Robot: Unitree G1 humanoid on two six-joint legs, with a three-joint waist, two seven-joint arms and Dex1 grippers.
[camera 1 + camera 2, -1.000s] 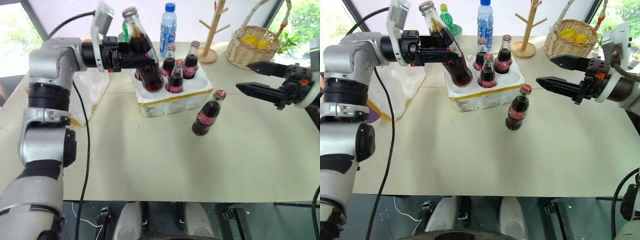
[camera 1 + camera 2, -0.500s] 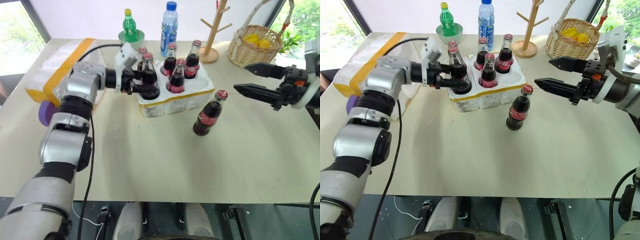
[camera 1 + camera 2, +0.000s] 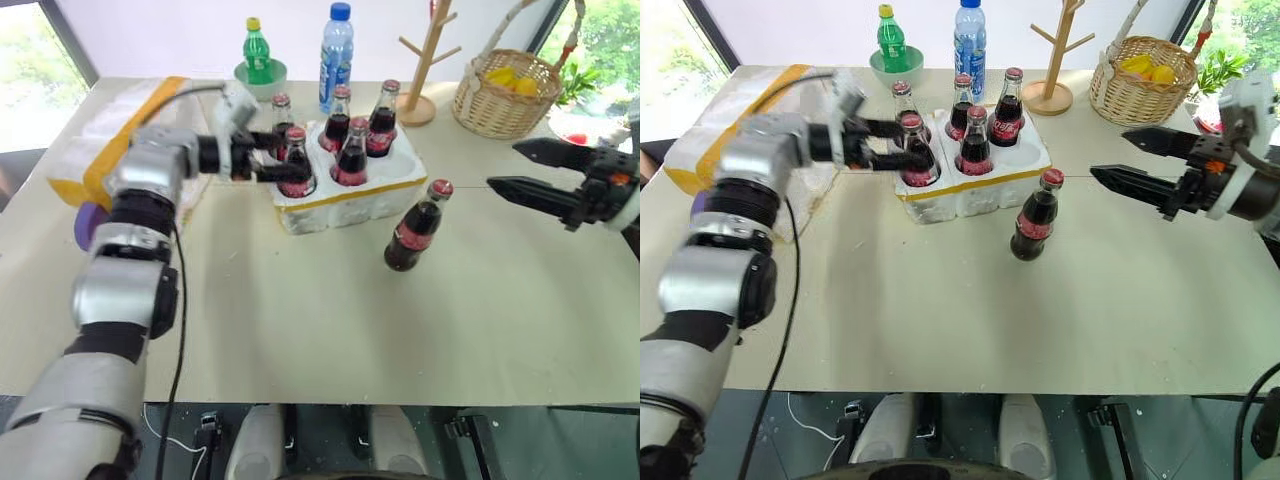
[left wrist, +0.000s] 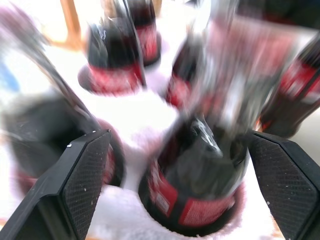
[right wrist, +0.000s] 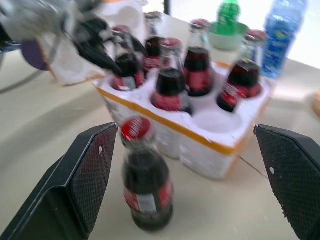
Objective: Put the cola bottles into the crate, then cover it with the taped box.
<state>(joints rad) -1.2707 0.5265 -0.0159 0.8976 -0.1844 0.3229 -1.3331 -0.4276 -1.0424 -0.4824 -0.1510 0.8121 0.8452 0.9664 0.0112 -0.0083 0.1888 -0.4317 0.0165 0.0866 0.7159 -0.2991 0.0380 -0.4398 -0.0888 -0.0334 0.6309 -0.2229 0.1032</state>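
The taped box (image 3: 105, 130) at the far left is partly hidden behind the left arm. The crate (image 3: 345, 190) sits on the tabletop (image 3: 300, 320) holding five cola bottles (image 3: 352, 155); one hole at its near right corner is bare. The left jaws (image 3: 895, 143) stand spread around the near-left bottle (image 3: 915, 155), whose outline is smeared at the wrist. The sixth bottle (image 3: 415, 228) stands just near-right of the crate. The right jaws (image 3: 530, 170), spread and holding nothing, hang well to its right.
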